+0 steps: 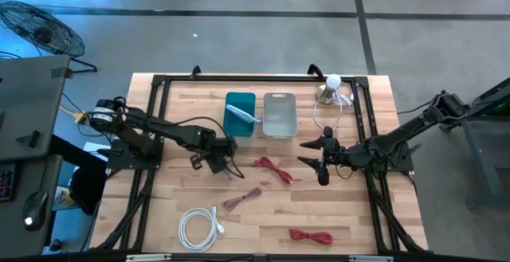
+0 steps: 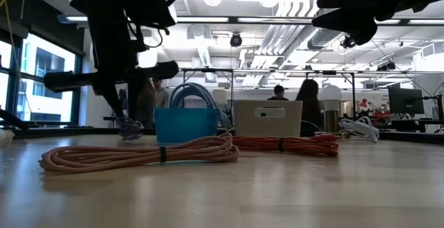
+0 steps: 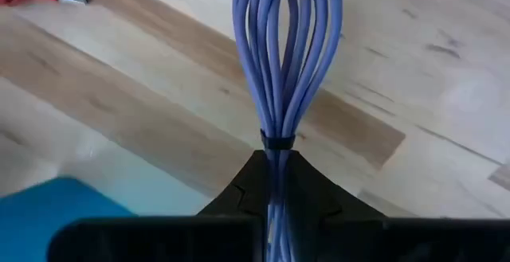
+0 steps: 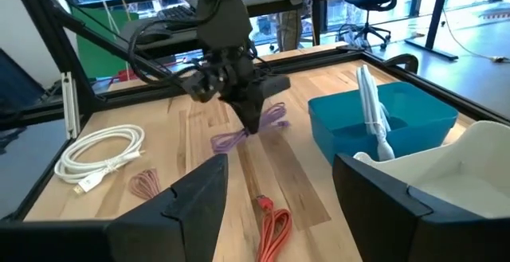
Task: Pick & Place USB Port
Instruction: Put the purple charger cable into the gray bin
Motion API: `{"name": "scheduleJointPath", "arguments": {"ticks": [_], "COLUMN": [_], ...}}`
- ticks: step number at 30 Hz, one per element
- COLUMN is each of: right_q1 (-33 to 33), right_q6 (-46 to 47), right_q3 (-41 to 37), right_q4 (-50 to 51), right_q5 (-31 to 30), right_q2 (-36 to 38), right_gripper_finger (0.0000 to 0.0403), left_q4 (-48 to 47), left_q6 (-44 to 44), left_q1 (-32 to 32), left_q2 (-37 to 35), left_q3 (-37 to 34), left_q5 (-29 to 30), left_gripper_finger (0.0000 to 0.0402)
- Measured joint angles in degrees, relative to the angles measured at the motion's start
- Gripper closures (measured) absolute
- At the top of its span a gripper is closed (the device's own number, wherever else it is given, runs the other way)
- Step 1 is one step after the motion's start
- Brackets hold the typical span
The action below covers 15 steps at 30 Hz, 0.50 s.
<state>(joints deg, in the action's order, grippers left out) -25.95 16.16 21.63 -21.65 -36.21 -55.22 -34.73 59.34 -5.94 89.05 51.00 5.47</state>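
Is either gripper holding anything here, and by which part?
The left gripper is shut on the bundled purple cable, pinched at its black tie. The right gripper is open, holding nothing.

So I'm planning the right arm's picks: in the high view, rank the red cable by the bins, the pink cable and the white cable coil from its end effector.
1. Red cable, just toward the left arm.
2. Pink cable, farther, toward the front.
3. White cable coil, front-left.

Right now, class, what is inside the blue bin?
A light blue cable stands in the blue bin, leaning over its rim. The bin's floor under the cable is partly hidden by the near wall. The left hand holds a purple cable beside the bin.
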Motion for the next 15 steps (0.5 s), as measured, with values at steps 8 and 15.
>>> {"name": "scheduleJointPath", "arguments": {"ticks": [8,15], "right_q1": [-0.2,-0.2], "right_q6": [-4.7,-15.3], "right_q3": [0.0,0.0], "right_q4": [-0.2,-0.8], "right_q5": [0.7,0.8], "right_q2": [0.0,0.0], "right_gripper_finger": [0.0183,0.0183], "left_q4": [-0.5,7.4], "left_q6": [-5.1,-8.8], "left_q1": [-0.1,-0.2], "left_q2": [-10.7,-22.8], "left_q3": [0.7,0.8], "left_q5": [-0.4,-3.7], "left_gripper_finger": [0.0387,0.0389]}}
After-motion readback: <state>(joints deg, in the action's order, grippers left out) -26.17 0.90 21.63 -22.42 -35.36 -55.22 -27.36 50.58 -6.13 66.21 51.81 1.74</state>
